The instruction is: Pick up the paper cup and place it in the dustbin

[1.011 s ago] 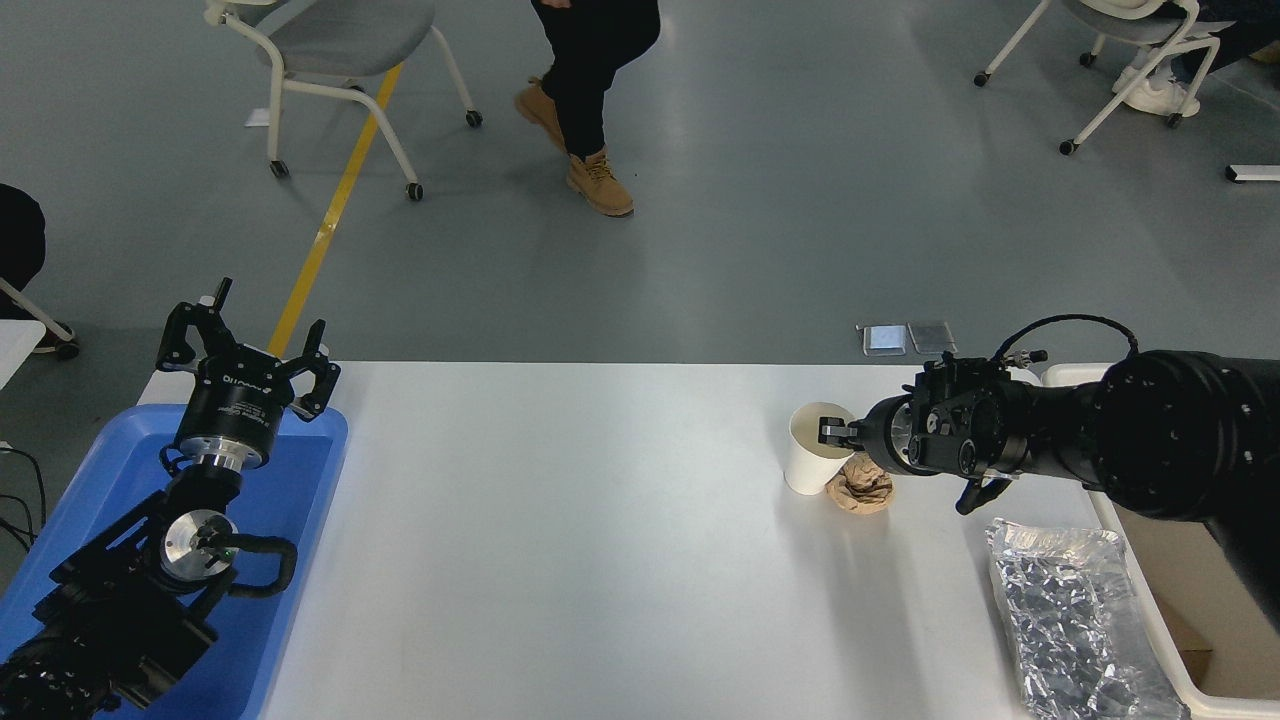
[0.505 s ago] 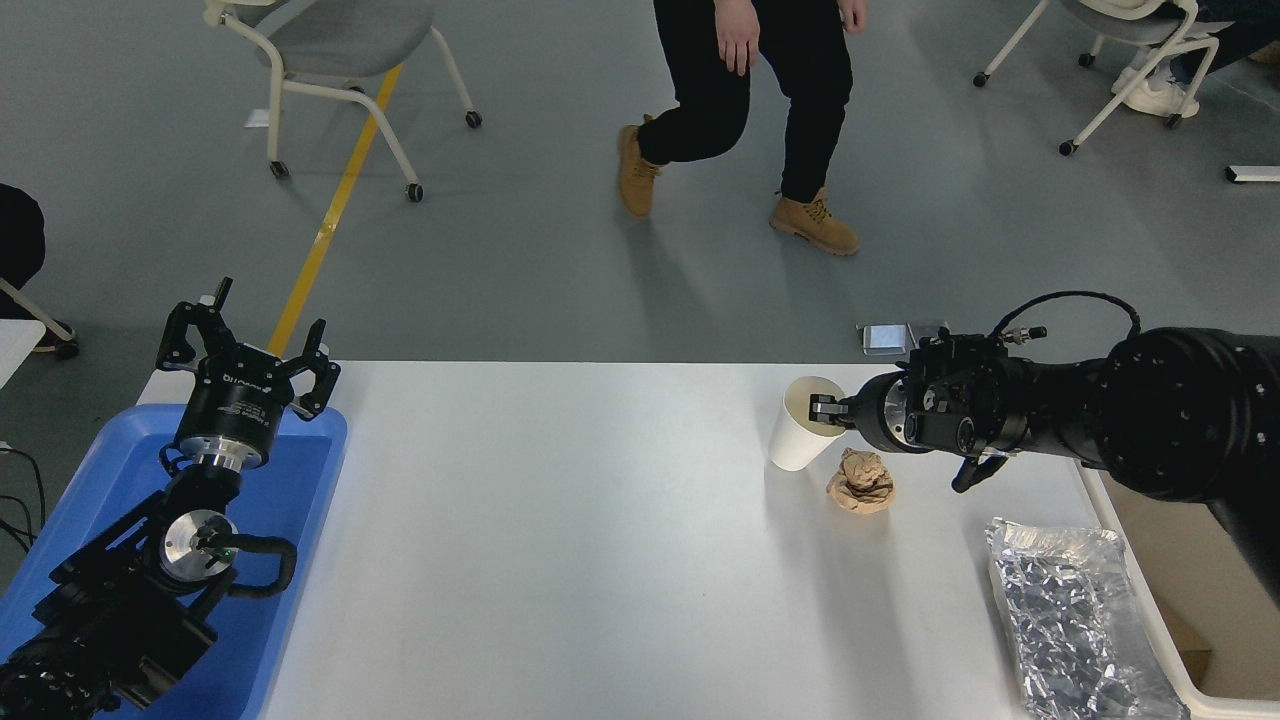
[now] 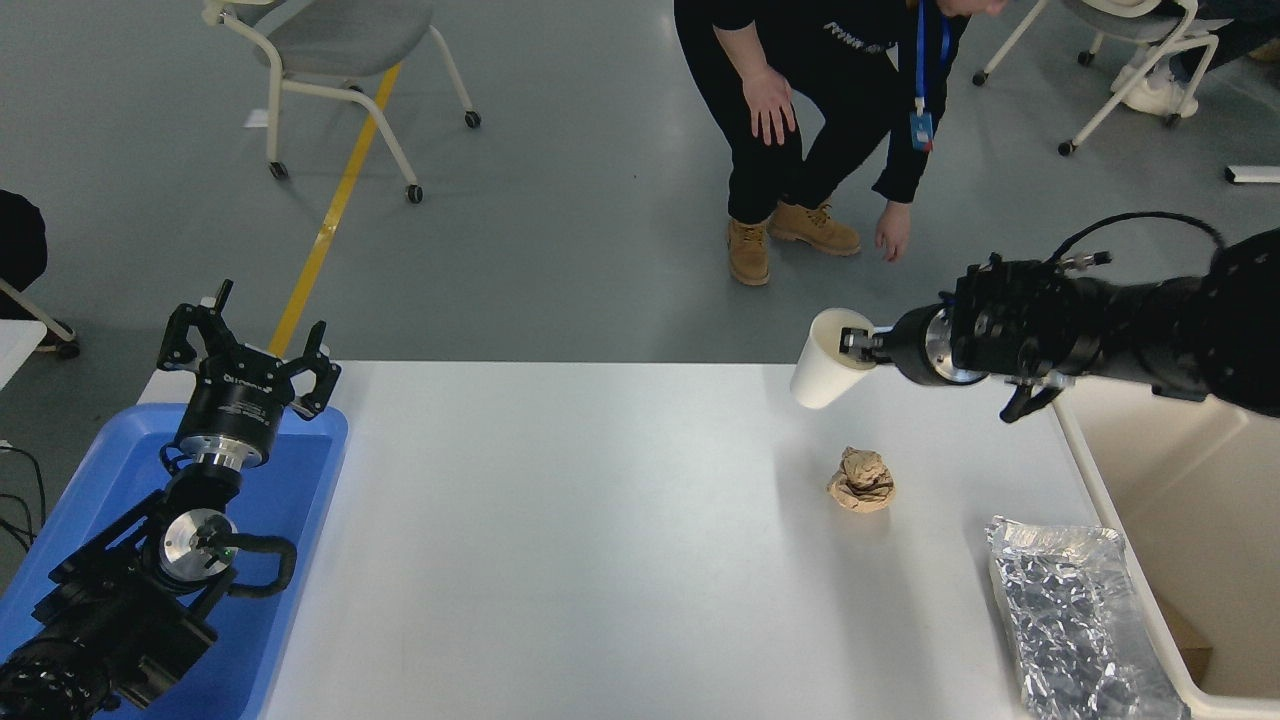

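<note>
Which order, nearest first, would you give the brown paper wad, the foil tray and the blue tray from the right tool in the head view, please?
Measured from the right tool, which holds the paper cup:
1. Brown paper wad, on the table just below the tool.
2. Foil tray, at the table's near right edge.
3. Blue tray, far across at the table's left end.

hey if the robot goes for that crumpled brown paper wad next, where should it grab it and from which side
Probably from straight above, closing on the middle of the crumpled brown paper wad. It sits low on the white table as an irregular lump with no rim or handle, and open table surrounds it; the foil tray lies apart.
</note>
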Robot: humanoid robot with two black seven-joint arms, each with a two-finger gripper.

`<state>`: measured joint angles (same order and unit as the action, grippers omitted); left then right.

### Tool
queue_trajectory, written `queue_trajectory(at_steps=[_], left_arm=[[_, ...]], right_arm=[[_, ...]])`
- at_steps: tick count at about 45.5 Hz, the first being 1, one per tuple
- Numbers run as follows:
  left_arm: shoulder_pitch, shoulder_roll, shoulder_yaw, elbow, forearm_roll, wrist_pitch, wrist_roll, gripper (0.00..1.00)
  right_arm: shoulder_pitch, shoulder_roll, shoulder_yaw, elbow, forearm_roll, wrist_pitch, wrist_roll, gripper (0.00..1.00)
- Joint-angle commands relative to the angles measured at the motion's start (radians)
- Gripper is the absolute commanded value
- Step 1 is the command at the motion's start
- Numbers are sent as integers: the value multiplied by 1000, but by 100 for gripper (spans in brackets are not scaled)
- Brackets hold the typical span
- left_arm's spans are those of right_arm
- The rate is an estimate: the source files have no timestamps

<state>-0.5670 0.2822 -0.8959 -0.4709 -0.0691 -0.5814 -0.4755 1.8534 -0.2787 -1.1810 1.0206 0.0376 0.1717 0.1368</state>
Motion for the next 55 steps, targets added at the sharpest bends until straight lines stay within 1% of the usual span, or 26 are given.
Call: queue_trajectory(at_steps=[1,8,25,31,35,39,42,49,55], left_arm=[[1,0,0,0,0,0,0,99],[1,0,0,0,0,0,0,99],[1,0,2,0,0,0,0,99],[1,0,0,0,0,0,0,99],[1,0,0,0,0,0,0,99],[1,0,0,0,0,0,0,99],[1,0,0,0,0,0,0,99],[-1,0,2,0,0,0,0,99],[1,0,2,0,0,0,0,99]], right_arm=[[159,-99,15,22,-1,83,23,0],[214,-137,14,22,-1,109,30,0],[201,-145,11,3,1,101,32,0],[139,-189,14,-39,18,95,30,0],[80,-227,17,-80,27,65,30,0],[0,-270,20,-135,63,39,27,0],[-72,-290,20,-194,113,26,26,0],[-265,-304,20,-341,275,-26,26,0],[-399,-307,20,-381,395,-101,23,0]])
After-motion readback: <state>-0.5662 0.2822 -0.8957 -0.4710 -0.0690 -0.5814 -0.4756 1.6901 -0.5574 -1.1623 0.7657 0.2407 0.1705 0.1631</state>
